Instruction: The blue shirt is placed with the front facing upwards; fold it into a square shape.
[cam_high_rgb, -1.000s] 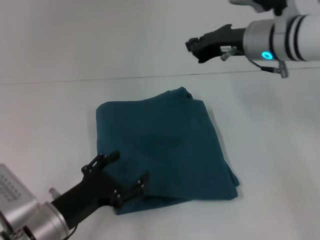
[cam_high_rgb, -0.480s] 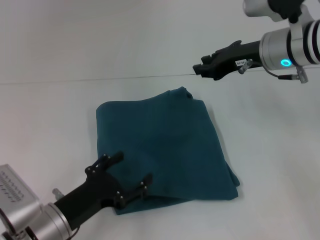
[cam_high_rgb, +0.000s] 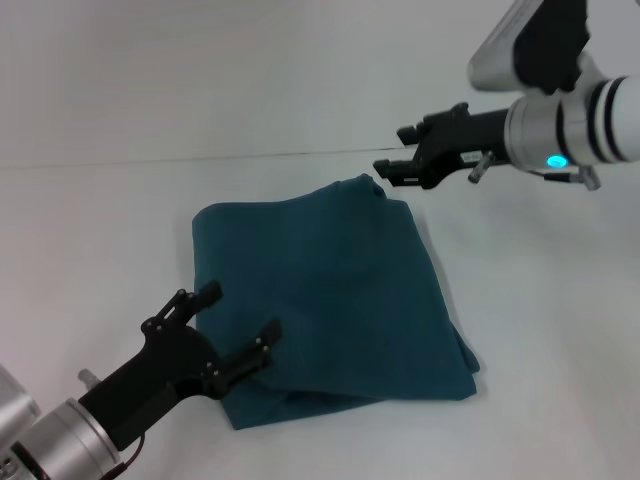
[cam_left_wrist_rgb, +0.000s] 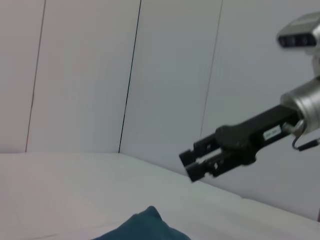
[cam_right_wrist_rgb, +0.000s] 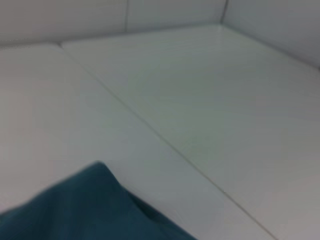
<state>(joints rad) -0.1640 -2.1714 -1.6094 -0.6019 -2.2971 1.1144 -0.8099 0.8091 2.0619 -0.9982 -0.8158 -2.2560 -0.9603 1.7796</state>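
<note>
White tabletop (cam_high_rgb: 560, 330) runs under everything, with a thin dark seam crossing it behind the cloth; pale panelled walls (cam_left_wrist_rgb: 85, 75) with dark vertical joints close off the room beyond.

On that surface the blue shirt (cam_high_rgb: 330, 300) lies folded into a rough four-sided bundle, plain teal side up — no lettering shows. Its longer run goes from the far edge toward my near right, where the layered edges splay out at a corner; the far right corner bunches into a small peak. That peak shows in my left wrist view (cam_left_wrist_rgb: 145, 227) and my right wrist view (cam_right_wrist_rgb: 90, 205) as a teal corner on the white surface.

My left gripper (cam_high_rgb: 232, 322) sits at the near left corner of the bundle, fingers spread wide apart over the fabric, closed on nothing. Whether the tips touch the cloth I cannot tell.

My right gripper (cam_high_rgb: 390, 168) hangs just above and beyond the far right corner of the shirt, clear of it — fingers slightly parted, nothing between them. It shows from my left wrist too (cam_left_wrist_rgb: 192, 162).
</note>
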